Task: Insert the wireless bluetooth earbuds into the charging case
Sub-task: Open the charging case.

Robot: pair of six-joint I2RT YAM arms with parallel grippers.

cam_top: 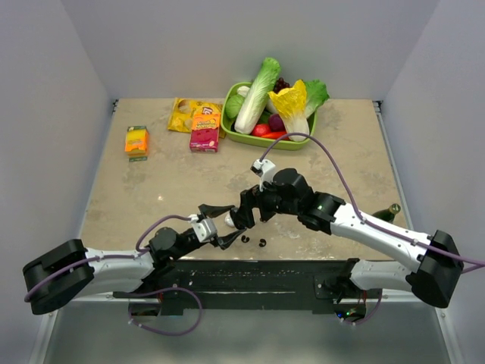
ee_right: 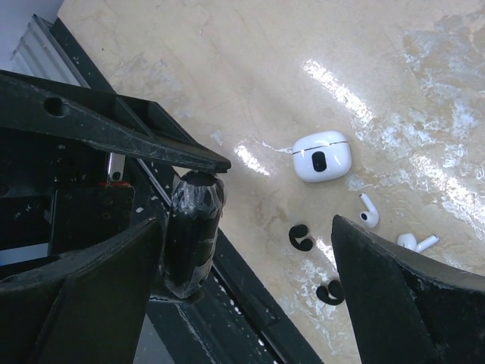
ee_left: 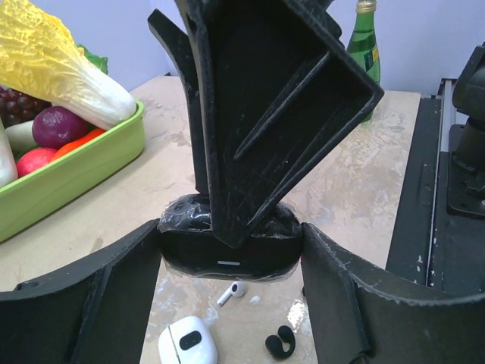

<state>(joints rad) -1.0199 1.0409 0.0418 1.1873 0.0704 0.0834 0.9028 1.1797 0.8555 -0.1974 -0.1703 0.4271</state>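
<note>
The white charging case [ee_right: 322, 155] lies shut on the table, also in the left wrist view [ee_left: 187, 341]. Two white earbuds [ee_right: 368, 212] [ee_right: 417, 243] lie loose beside it; one shows in the left wrist view [ee_left: 233, 292]. My left gripper [ee_left: 229, 244] [cam_top: 225, 224] is shut on a black case wrapped in clear film [ee_left: 227, 254] [ee_right: 193, 231], held above the table. My right gripper [ee_right: 242, 303] [cam_top: 246, 212] is open wide, one finger against the black case's top. The white things lie under both grippers.
Two black hook-shaped earbuds [ee_right: 301, 237] [ee_right: 330, 292] lie near the front edge, by the black base rail. A green tray [cam_top: 242, 136] of vegetables, snack boxes [cam_top: 205, 129] [cam_top: 137, 141] and a yellow bag [cam_top: 182, 114] stand at the back. A green bottle [cam_top: 388, 211] stands at the right.
</note>
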